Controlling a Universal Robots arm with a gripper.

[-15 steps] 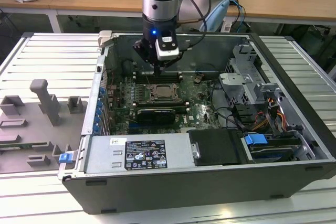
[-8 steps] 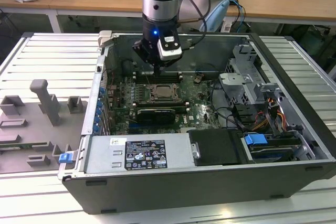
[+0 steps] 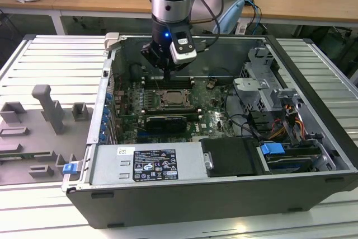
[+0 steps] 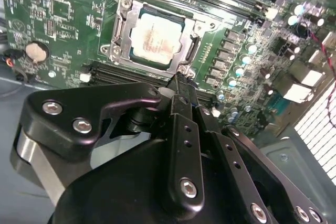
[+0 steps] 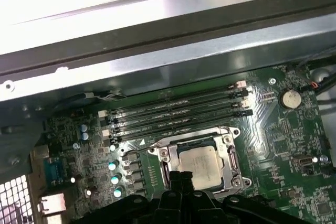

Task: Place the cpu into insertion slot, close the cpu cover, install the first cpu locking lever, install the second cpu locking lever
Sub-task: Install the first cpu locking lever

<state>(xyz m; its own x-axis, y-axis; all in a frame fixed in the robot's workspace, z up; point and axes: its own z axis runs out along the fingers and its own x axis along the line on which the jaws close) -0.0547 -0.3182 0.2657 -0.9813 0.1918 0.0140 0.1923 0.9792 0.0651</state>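
The cpu [image 4: 156, 38] lies flat in the insertion slot [image 3: 174, 98] on the green board, its pale metal top facing up. The cpu cover [image 4: 121, 29] is down around it as a silvery frame; in the first wrist view the cpu [image 5: 198, 160] shows through the cover [image 5: 167, 164] window. A thin metal lever [image 5: 153, 142] runs along the socket's side toward the memory slots. My gripper [image 4: 180, 80] hangs just above the socket's edge with its fingers together, and a lever end [image 4: 185, 71] stands clear of the tips. In the exterior view the gripper [image 3: 166, 78] stands over the socket's far side.
Long memory slots [image 5: 178, 111] run beside the socket. A black card [image 3: 163, 121] lies on its near side, with a power supply box [image 3: 151, 163] in front. A drive cage and cables [image 3: 263, 79] stand at the exterior view's right. A grey fixture plate [image 3: 39, 121] lies outside the case.
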